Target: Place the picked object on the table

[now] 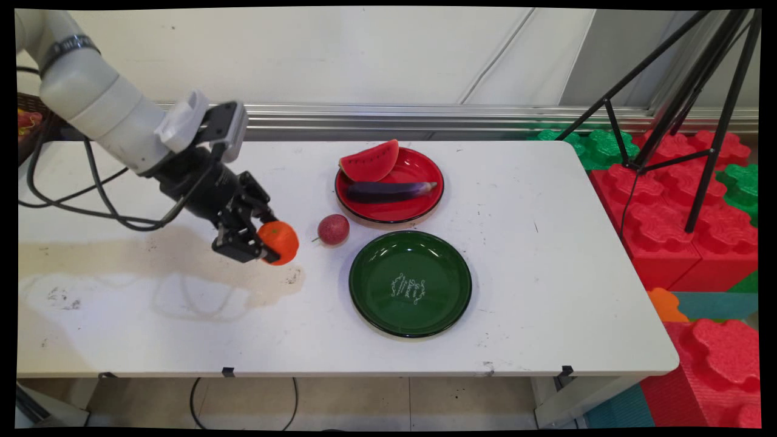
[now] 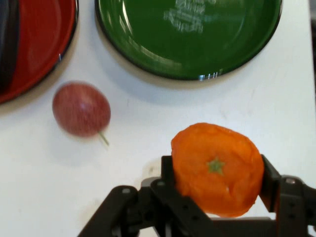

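An orange tangerine (image 1: 279,241) (image 2: 217,168), green stem mark showing, is clamped in the gripper (image 1: 262,240) (image 2: 217,187). It is held near a reddish round fruit (image 1: 333,229) (image 2: 81,109).

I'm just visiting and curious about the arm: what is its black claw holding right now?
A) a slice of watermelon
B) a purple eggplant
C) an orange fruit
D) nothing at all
C: the gripper is shut on the orange fruit, its fingers pressed against both sides.

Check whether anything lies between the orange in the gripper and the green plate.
The gripper is shut on the orange, held left of the green plate. The reddish round fruit lies on the table just beyond the straight line between them, nearer the red plate. Only bare table shows on the direct path, and the green plate is empty.
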You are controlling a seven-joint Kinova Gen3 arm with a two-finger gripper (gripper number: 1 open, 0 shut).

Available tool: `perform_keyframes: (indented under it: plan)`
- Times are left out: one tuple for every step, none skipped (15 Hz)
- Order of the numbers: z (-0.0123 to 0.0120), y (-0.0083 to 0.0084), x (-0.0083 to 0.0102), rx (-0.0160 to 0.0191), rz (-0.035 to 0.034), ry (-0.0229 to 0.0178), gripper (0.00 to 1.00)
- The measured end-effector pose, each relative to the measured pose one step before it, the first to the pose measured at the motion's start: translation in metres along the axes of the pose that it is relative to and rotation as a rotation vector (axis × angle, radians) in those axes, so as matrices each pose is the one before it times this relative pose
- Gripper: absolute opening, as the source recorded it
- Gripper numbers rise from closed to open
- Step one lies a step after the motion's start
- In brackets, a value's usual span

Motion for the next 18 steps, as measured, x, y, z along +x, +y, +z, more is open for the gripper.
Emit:
perform_keyframes:
  plan:
    - [0.00515, -0.00114, -0.00552, -0.00126, -0.00195, -0.01819, 0.0]
    - [0.00579, -0.00163, -0.00489, -0.00101, 0.00046, -0.01793, 0.0]
    - [0.00537, -0.00205, -0.00353, 0.00107, -0.00156, -0.01369, 0.0]
    - [0.00644, -0.00255, -0.00354, 0.00222, -0.00325, -0.01446, 0.0]
    - [0.00664, -0.00256, -0.00308, 0.00187, -0.00386, -0.01373, 0.0]
    - [0.0059, -0.00216, -0.00233, 0.00096, -0.00373, -0.01151, 0.0]
    - [0.00685, -0.00244, -0.00223, 0.00147, -0.0042, -0.01214, 0.0]
    - [0.00641, -0.00228, -0.0018, 0.00129, -0.00493, -0.0107, 0.0]
    - [0.00557, -0.002, -0.00098, 0.00122, -0.00383, -0.00816, 0.0]
    - [0.00348, -0.00125, -0.00052, 0.001, -0.00221, -0.0049, 0.0]
    - [0.00504, -0.00181, -0.00068, 0.00097, -0.00328, -0.00682, 0.0]
    - [0.00557, -0.00198, -0.00067, 0.0, -0.00363, -0.00723, 0.0]
    - [0.00502, -0.00183, -0.00042, -0.00068, -0.00294, -0.00601, 0.0]
    - [0.00375, -0.00132, -0.00048, -0.00069, -0.00234, -0.00425, 0.0]
    - [0.00235, -0.0009, -0.00029, -0.00044, -0.00145, -0.00252, 0.0]
    - [0.00313, -0.00126, -0.00036, -0.00075, -0.00131, -0.00299, 0.0]
    - [0.0019, -0.00069, -0.00032, -0.0009, -0.00082, -0.00186, 0.0]
    - [0.0023, -0.00075, -0.00055, -0.00142, -0.00087, -0.00175, 1.0]
